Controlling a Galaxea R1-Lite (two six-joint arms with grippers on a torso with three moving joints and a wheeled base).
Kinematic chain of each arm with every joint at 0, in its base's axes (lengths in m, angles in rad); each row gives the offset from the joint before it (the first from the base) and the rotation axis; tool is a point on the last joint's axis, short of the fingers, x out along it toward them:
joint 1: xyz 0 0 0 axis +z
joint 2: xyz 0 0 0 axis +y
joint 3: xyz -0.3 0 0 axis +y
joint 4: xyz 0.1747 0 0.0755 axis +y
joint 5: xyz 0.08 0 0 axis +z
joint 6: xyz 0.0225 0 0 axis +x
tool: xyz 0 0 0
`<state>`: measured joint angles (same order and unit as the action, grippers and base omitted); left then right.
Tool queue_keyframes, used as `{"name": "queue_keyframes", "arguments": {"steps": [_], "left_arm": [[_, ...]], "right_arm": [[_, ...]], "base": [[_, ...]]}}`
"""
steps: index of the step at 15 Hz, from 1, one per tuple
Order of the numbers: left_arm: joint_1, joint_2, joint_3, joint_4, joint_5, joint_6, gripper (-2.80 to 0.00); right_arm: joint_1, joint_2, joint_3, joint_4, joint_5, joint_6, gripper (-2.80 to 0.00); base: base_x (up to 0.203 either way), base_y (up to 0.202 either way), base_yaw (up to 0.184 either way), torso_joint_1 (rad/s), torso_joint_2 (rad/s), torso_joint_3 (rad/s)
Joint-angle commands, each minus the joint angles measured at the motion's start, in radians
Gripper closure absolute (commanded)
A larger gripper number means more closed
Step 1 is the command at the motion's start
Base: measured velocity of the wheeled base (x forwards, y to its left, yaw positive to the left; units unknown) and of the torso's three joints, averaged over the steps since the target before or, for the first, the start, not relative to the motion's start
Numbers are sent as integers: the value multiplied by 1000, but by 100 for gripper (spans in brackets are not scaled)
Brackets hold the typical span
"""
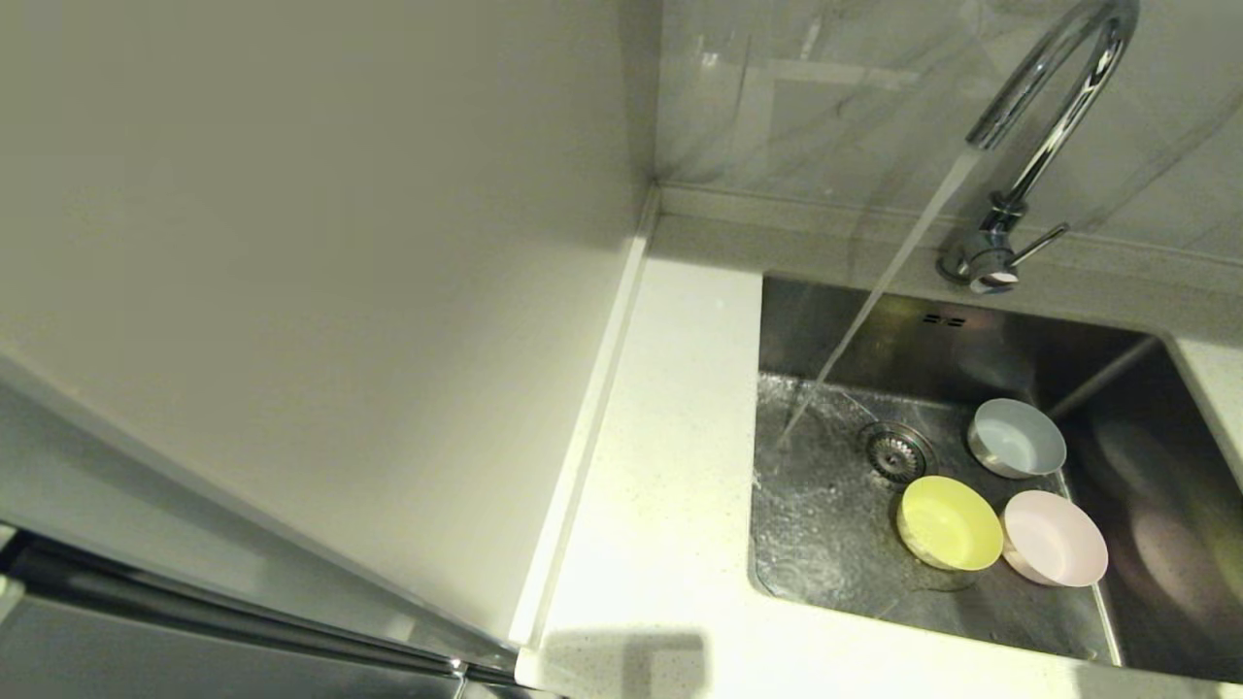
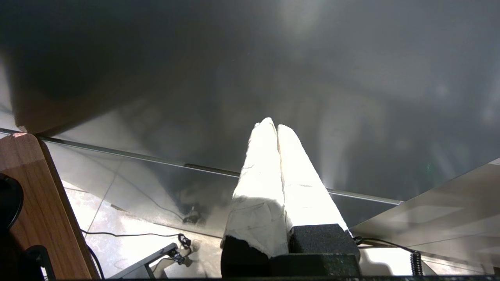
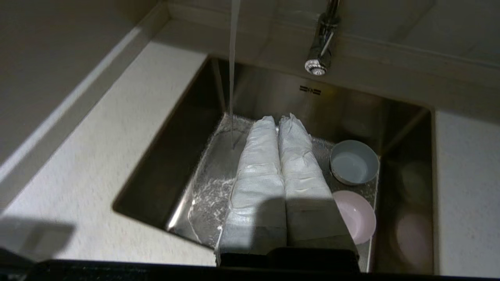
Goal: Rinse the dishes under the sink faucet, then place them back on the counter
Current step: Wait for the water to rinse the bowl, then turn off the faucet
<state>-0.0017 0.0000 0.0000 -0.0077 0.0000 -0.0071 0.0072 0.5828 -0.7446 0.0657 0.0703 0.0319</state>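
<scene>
Three small bowls stand on the floor of the steel sink (image 1: 1136, 582): a pale grey-blue bowl (image 1: 1017, 438) (image 3: 354, 162), a yellow-green bowl (image 1: 949, 522) and a pale pink bowl (image 1: 1054, 537) (image 3: 357, 216). The chrome faucet (image 1: 1044, 126) (image 3: 322, 43) runs; its stream lands left of the round drain (image 1: 895, 451). My right gripper (image 3: 279, 119) is in front of the sink, shut and empty, its wrapped fingers hiding the yellow-green bowl in the right wrist view. My left gripper (image 2: 273, 125) is shut, empty, away from the sink. Neither arm shows in the head view.
White speckled counter (image 1: 660, 485) borders the sink on its left and front, with a raised back edge. A plain cream wall panel (image 1: 291, 291) rises at the left. In the left wrist view a floor with cables (image 2: 129, 234) and a wooden board (image 2: 35, 195) show.
</scene>
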Motion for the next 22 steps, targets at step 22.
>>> {"name": "queue_keyframes", "arguments": {"steps": [22], "left_arm": [[0, 0, 3, 0, 0, -1, 0]], "right_arm": [[-510, 1116, -830, 472, 434, 305, 0]], "base": [[0, 0, 0, 0, 0, 0]]}}
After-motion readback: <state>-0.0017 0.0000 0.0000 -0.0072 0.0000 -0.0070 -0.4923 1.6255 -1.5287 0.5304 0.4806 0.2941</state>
